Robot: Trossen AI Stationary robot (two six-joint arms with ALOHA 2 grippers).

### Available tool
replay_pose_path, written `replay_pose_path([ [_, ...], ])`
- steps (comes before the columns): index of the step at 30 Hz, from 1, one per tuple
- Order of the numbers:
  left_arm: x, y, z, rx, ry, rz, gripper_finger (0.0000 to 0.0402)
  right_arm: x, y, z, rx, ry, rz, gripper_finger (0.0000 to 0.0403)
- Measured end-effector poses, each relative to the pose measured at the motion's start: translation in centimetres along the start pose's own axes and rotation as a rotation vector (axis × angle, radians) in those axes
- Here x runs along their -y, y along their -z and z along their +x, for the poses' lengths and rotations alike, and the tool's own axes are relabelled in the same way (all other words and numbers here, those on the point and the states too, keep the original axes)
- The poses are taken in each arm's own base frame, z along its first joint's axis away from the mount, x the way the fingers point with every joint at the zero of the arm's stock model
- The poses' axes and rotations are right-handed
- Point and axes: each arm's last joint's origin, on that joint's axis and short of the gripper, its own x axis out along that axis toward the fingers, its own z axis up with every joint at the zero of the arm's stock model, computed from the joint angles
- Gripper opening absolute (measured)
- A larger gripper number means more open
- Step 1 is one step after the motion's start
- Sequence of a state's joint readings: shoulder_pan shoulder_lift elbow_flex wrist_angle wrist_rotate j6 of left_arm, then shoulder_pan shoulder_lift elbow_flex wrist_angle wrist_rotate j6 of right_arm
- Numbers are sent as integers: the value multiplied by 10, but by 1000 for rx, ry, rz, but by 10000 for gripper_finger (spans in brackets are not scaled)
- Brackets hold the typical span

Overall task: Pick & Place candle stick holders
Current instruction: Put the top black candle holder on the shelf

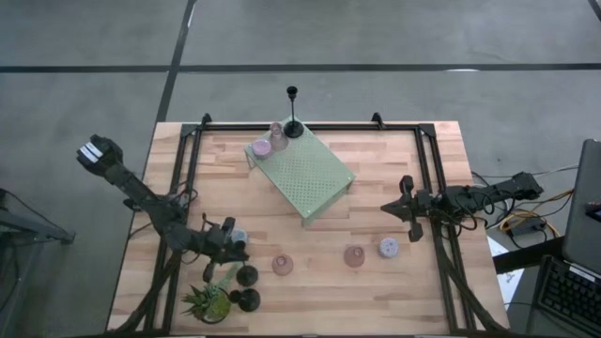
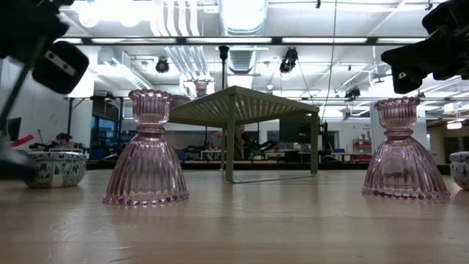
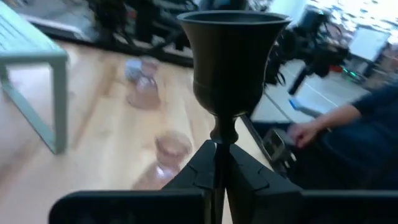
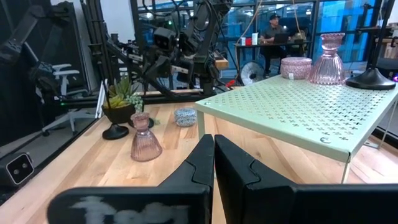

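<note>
Between left pincer (image 3: pixel 221 163) fingers: black holder (image 3: pixel 231 62) stem.

You see a pale green stand (image 1: pixel 305 176) dotted with perforations on the light striped wood table (image 1: pixel 376 188), ribbed pink glass holders (image 2: pixel 148 150), a black goblet-shaped holder (image 3: pixel 233 59), and a spiky green plant (image 1: pixel 208 302).
</note>
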State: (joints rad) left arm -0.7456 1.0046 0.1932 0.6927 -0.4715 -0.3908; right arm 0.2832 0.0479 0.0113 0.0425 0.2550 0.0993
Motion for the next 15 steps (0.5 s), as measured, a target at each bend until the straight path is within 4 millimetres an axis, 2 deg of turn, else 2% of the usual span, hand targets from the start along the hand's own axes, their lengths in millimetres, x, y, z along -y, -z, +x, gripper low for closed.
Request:
replay_pose_path([
  [7, 7, -24, 4, 117, -96, 48, 23, 0, 0, 0, 0, 0, -1, 8],
  [15, 7, -67, 4, 287, -275, 87, 25, 0, 0, 0, 0, 0, -2, 8],
])
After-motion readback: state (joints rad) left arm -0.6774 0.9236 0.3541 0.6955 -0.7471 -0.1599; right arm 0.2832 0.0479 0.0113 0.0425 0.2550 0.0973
